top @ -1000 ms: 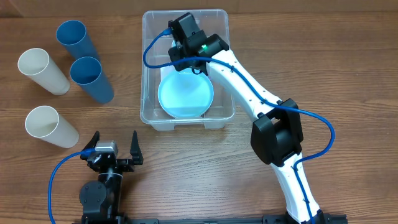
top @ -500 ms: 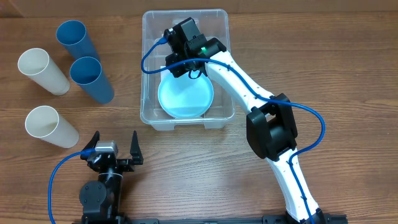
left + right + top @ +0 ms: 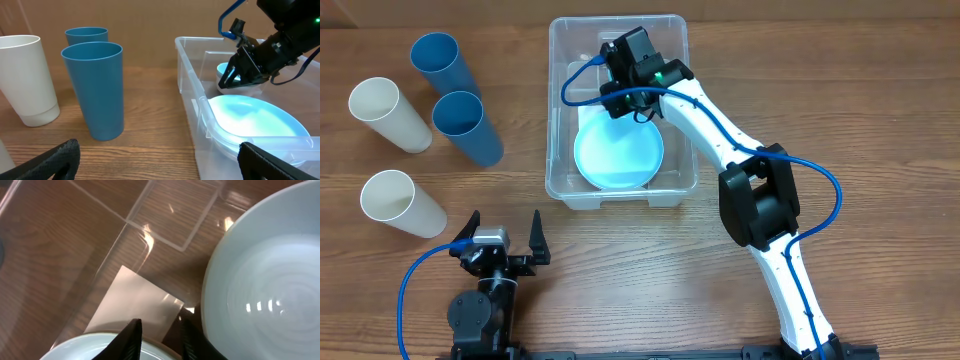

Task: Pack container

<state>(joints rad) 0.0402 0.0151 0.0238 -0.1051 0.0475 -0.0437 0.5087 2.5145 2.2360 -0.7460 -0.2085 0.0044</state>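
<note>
Wooden table [image 3: 880, 80], five things directly on it.
Clear container [image 3: 620, 198] toward the back; well to its left, blue cups [image 3: 438, 58] [image 3: 460, 118] and white cups [image 3: 378, 103] [image 3: 390, 197], seemingly all upright.

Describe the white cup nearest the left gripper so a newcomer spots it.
Left of the clear container stand four tall cups. The far blue cup, near blue cup and far white cup cluster together; the near white cup stands apart, closest to the left gripper.

The plate [image 3: 618, 155] lies in the container [image 3: 556, 100] — cups [image 3: 465, 128] stand left.
</note>
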